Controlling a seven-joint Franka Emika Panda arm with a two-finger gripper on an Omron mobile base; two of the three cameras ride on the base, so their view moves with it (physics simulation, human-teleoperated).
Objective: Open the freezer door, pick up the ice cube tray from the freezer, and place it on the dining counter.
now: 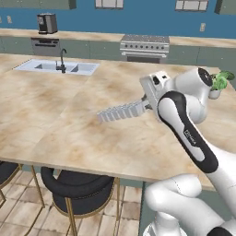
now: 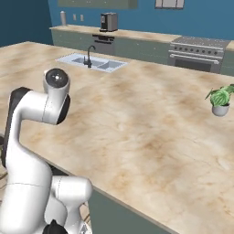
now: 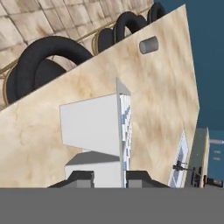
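One ice cube tray (image 1: 122, 111) sat clamped in my gripper (image 1: 146, 104), held out sideways above the dining counter (image 1: 55, 124), not resting on it. From the left base view the tray pointed left from my hand, tilted on edge, its pale grey cups showing as a ridged row. Through the hand view the tray (image 3: 100, 127) rose between my two dark finger tips (image 3: 81, 178), its flat grey underside facing the camera; a thin strip of light blue cubes showed along its right edge. My jaws were closed tight on the tray's near end.

Below the tray lay the broad tan mottled stone top. Black round stools (image 1: 78, 189) stood along its near edge, and the hand view caught several stools (image 3: 48, 59) lined up beside the counter. A small grey cylinder (image 3: 148, 45) sat on the stone in that view.

Farther off, a double sink (image 1: 57, 67) with a dark tap was set into the counter on the left. To the right, a small potted plant (image 2: 220, 101) stood in a pale pot. Along the far wall ran another counter with a steel stove (image 1: 144, 46) and a dark coffee machine (image 1: 46, 23).
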